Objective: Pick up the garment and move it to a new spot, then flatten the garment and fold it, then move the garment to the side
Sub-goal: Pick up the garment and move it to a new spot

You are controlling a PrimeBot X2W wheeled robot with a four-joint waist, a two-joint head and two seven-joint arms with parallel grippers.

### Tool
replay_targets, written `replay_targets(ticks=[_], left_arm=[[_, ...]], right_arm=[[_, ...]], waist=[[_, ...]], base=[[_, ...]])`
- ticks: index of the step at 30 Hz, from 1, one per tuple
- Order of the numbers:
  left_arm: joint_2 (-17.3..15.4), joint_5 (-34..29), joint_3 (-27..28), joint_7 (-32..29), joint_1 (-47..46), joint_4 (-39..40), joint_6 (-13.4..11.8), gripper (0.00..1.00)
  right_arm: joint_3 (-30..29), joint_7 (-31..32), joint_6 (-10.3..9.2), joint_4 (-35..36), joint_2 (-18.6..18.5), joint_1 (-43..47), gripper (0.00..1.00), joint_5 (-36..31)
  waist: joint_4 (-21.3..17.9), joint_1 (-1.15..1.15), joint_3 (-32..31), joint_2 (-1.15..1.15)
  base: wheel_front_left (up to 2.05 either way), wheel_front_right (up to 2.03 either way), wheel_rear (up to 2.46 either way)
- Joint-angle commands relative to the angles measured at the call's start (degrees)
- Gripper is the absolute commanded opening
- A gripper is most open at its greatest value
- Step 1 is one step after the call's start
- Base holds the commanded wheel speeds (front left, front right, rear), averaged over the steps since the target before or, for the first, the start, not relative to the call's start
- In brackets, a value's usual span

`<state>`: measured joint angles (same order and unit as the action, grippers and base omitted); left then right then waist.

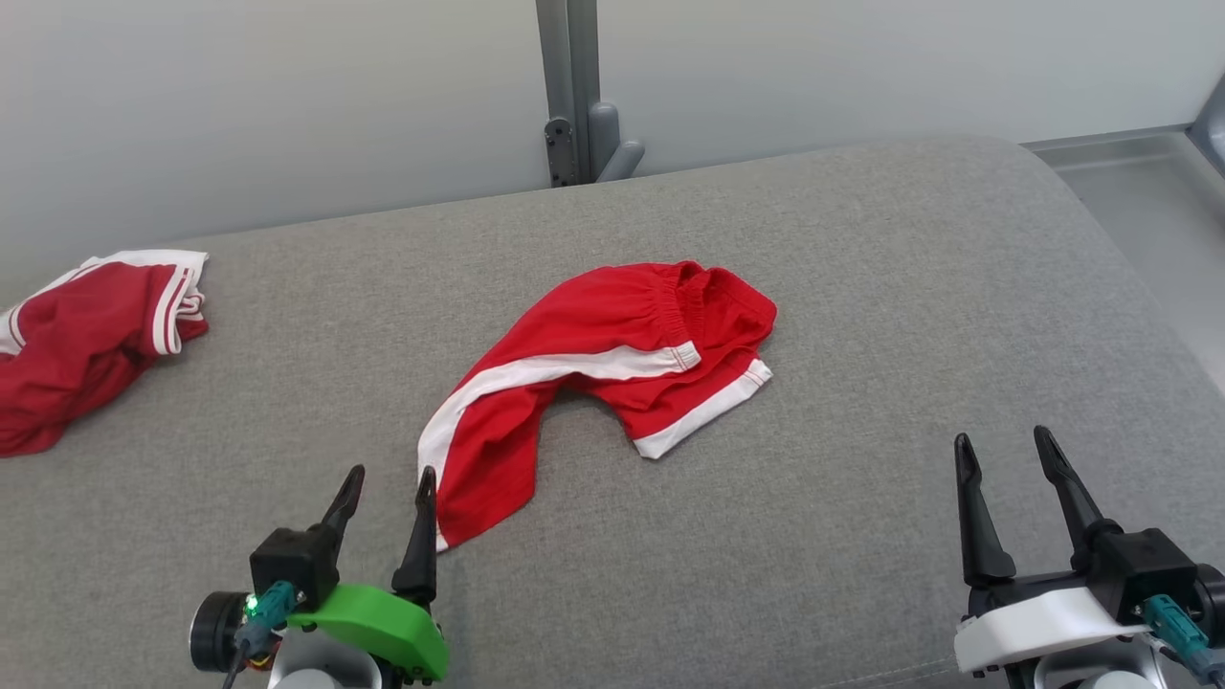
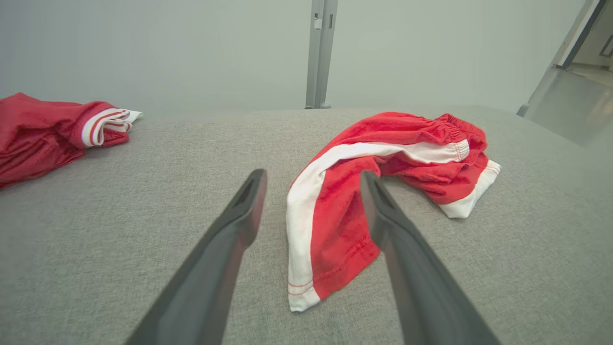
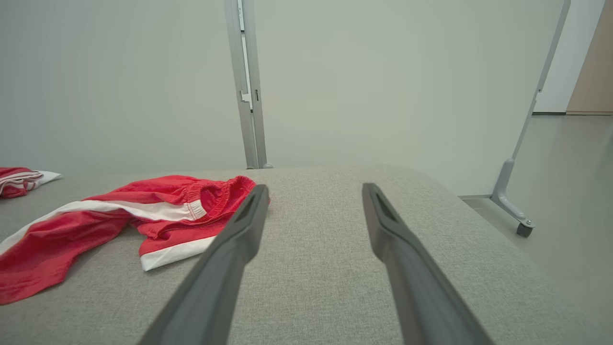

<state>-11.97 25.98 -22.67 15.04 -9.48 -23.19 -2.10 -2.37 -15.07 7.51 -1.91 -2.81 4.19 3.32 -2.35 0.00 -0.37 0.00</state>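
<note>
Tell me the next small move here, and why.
Probably draw the left gripper back, fingers still open, from the near leg hem of the red shorts. The shorts lie bent and rumpled on the grey cushion, unflattened; the open fingers hover right by that hem, while the right gripper hangs open, apart from the cloth.
</note>
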Motion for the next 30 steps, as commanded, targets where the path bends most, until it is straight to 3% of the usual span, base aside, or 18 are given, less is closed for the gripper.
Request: replay_targets(ticks=[1, 8, 12, 30], left_arm=[[0.5, -0.5, 1.1, 0.2, 1.4, 0.7, -0.5, 1.0], [4.7, -4.0, 8.4, 0.2, 6.7, 4.5, -1.2, 1.0], [6.2, -6.1, 10.6, 0.2, 8.8, 5.2, 0.0, 1.0], [8.9, -11.1, 16.3, 0.2, 11.9, 6.1, 2.6, 1.0]], right_arm=[[0.0, -0.2, -0.04, 0.1, -0.2, 0.6, 1.0, -0.2], [-0.6, -0.2, -0.04, 0.2, -0.2, 1.2, 1.0, -0.3], [-0.8, -0.2, -0.04, 0.2, -0.2, 1.6, 1.0, -0.1], [0.1, -0.2, -0.04, -0.7, -0.2, 1.8, 1.0, 0.8]], waist=[[0.8, 0.0, -0.5, 0.0], [2.8, 0.0, -1.2, 0.0], [3.8, 0.0, -1.5, 0.0], [4.7, 0.0, -1.8, 0.0]], base=[[0.0, 0.0, 0.0], [0.0, 0.0, 0.0], [0.0, 0.0, 0.0], [0.0, 0.0, 0.0]])
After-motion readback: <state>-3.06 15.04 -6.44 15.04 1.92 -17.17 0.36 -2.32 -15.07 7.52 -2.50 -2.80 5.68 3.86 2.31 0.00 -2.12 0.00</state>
